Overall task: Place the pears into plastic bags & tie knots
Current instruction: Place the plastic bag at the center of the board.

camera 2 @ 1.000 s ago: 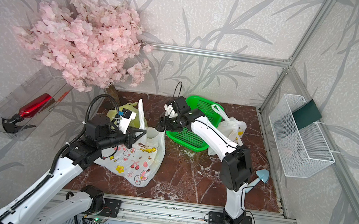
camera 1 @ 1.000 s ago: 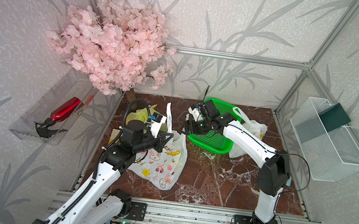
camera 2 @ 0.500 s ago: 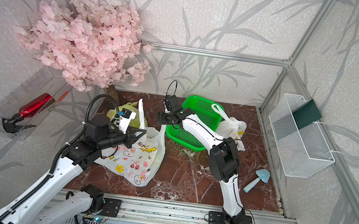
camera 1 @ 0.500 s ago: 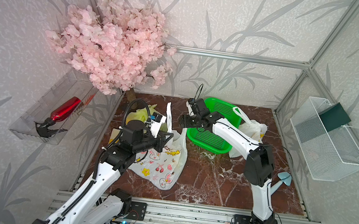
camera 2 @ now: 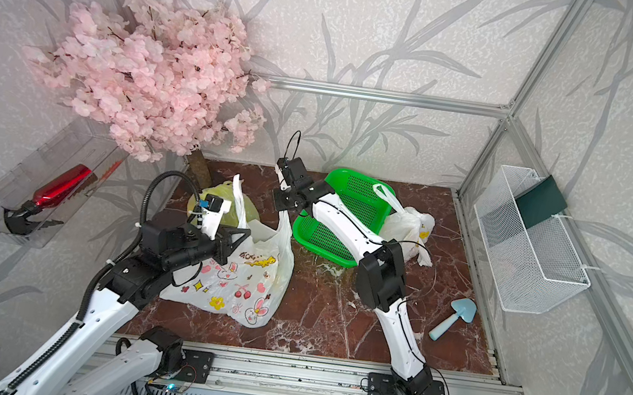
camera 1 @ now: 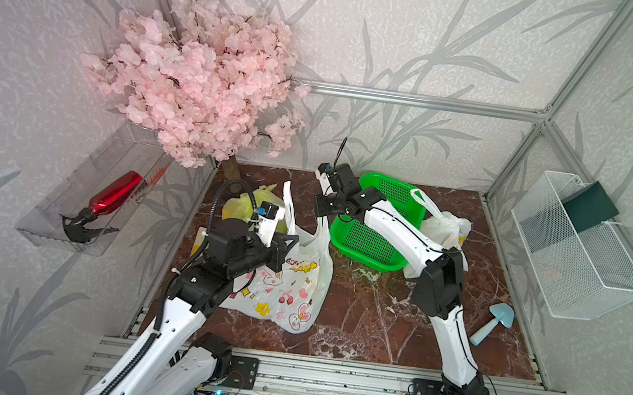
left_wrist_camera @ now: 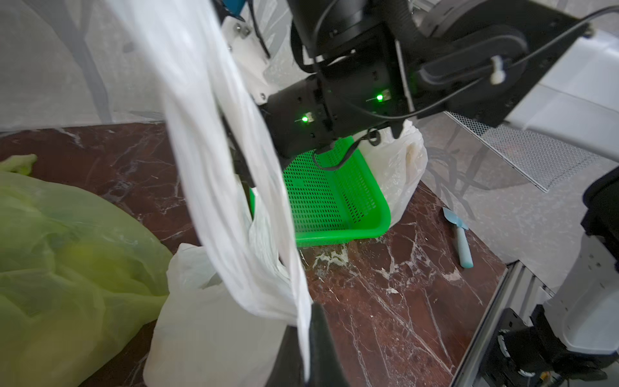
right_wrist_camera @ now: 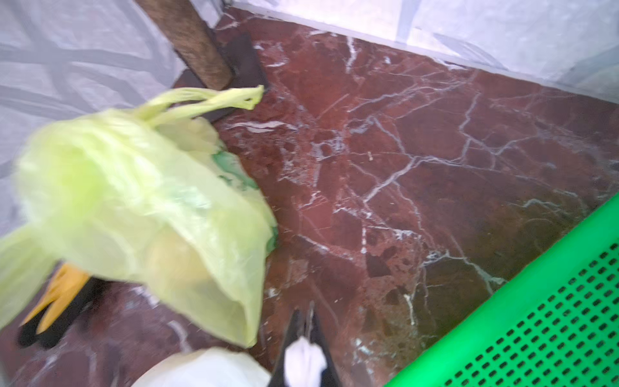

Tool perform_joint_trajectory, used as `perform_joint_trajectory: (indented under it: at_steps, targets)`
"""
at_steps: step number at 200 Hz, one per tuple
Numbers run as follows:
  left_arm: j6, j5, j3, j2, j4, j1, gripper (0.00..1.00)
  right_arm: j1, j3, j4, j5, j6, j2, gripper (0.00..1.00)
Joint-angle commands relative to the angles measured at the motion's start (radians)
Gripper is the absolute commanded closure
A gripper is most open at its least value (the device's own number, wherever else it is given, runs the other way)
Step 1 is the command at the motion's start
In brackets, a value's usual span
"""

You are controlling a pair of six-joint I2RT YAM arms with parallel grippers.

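Note:
A white plastic bag (camera 1: 286, 286) printed with bunnies and flowers lies at the table's middle left. My left gripper (camera 1: 287, 244) is shut on one of its handles (left_wrist_camera: 234, 201), which stands up as a long strip. My right gripper (camera 1: 321, 218) is shut on the other handle (right_wrist_camera: 304, 360), white plastic bunched between its fingers. Behind the left arm sits a yellow-green bag (camera 1: 241, 207) with its handles (right_wrist_camera: 207, 99) twisted together on top. A pale yellow pear (right_wrist_camera: 174, 264) shows through it. Another white bag (camera 1: 447, 230) rests at the back right.
A green perforated basket (camera 1: 377, 240) lies tilted under the right arm. A light blue toy shovel (camera 1: 493, 323) lies at the right. The blossom tree's trunk (camera 1: 229, 168) stands at the back left. On the side walls hang a wire basket (camera 1: 574, 249) and a clear shelf (camera 1: 65, 232).
My right gripper has moved back and slightly left from beside the green basket's left edge to the white bag's handle and shut on it. The left arm has held still.

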Motion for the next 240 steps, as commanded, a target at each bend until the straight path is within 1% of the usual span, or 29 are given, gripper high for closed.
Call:
perform_joint_trajectory:
  at_steps: [1,12,24,39,49,59,73,84,97,115,144,149,155,158,159,172,183,194,215,223,240]
  targets:
    - [-0.001,-0.159,-0.002,-0.088,-0.033,0.003,1.0,0.02,-0.04,-0.035,-0.16,0.01,-0.242,1.0]
    - [-0.01,-0.178,-0.011,-0.12,-0.034,0.003,1.0,0.026,-0.108,-0.012,-0.172,0.01,-0.34,1.0]
    - [-0.03,-0.171,-0.024,-0.136,-0.023,0.002,1.0,0.026,-0.175,0.02,-0.195,0.016,-0.436,1.0]
    - [-0.064,-0.11,-0.039,-0.14,0.011,0.001,1.0,0.023,-0.215,0.014,-0.203,0.015,-0.528,1.0]
    - [-0.074,-0.035,-0.056,-0.139,0.064,0.001,1.0,0.02,-0.232,0.003,-0.194,0.013,-0.575,1.0]
    - [-0.124,0.033,-0.074,-0.134,0.136,-0.001,1.0,0.015,-0.247,-0.014,-0.17,0.009,-0.611,1.0]
    - [-0.204,0.109,-0.102,-0.113,0.257,-0.009,1.0,-0.006,-0.251,-0.035,-0.154,0.007,-0.644,1.0]
    - [-0.248,0.136,-0.112,-0.088,0.329,-0.024,1.0,-0.034,-0.252,-0.046,-0.152,0.014,-0.662,1.0]
    - [-0.264,0.141,-0.117,-0.055,0.377,-0.046,1.0,-0.069,-0.245,-0.066,-0.143,0.018,-0.67,1.0]
    - [-0.278,0.145,-0.129,-0.009,0.436,-0.072,1.0,-0.11,-0.259,-0.089,-0.101,0.004,-0.678,1.0]
    - [-0.284,0.165,-0.171,0.098,0.54,-0.091,1.0,-0.174,-0.409,-0.032,-0.059,0.011,-0.688,1.0]
    - [-0.276,0.162,-0.174,0.112,0.546,-0.093,1.0,-0.184,-0.423,-0.031,-0.051,0.011,-0.684,0.97]
    - [-0.259,0.165,-0.174,0.126,0.545,-0.094,1.0,-0.19,-0.427,-0.045,-0.035,0.0,-0.676,0.91]
    - [-0.243,0.167,-0.173,0.128,0.543,-0.094,1.0,-0.193,-0.423,-0.053,-0.022,-0.006,-0.674,0.9]
    - [-0.24,0.168,-0.173,0.131,0.541,-0.094,1.0,-0.194,-0.42,-0.063,-0.017,-0.012,-0.671,0.88]
    - [-0.174,0.172,-0.157,0.134,0.503,-0.094,1.0,-0.193,-0.364,-0.145,0.062,-0.06,-0.658,0.8]
    - [-0.128,0.159,-0.141,0.122,0.45,-0.093,1.0,-0.189,-0.311,-0.195,0.125,-0.095,-0.657,0.64]
    - [-0.1,0.121,-0.133,0.102,0.397,-0.094,1.0,-0.169,-0.266,-0.222,0.19,-0.144,-0.663,0.53]
    - [-0.044,0.12,-0.141,0.077,0.372,-0.091,1.0,-0.094,-0.173,-0.273,0.297,-0.239,-0.645,0.41]
    - [-0.041,0.123,-0.142,0.078,0.366,-0.09,1.0,-0.065,-0.129,-0.301,0.288,-0.255,-0.624,0.36]
    - [-0.052,0.14,-0.144,0.09,0.374,-0.091,1.0,-0.019,-0.056,-0.34,0.158,-0.248,-0.566,0.3]
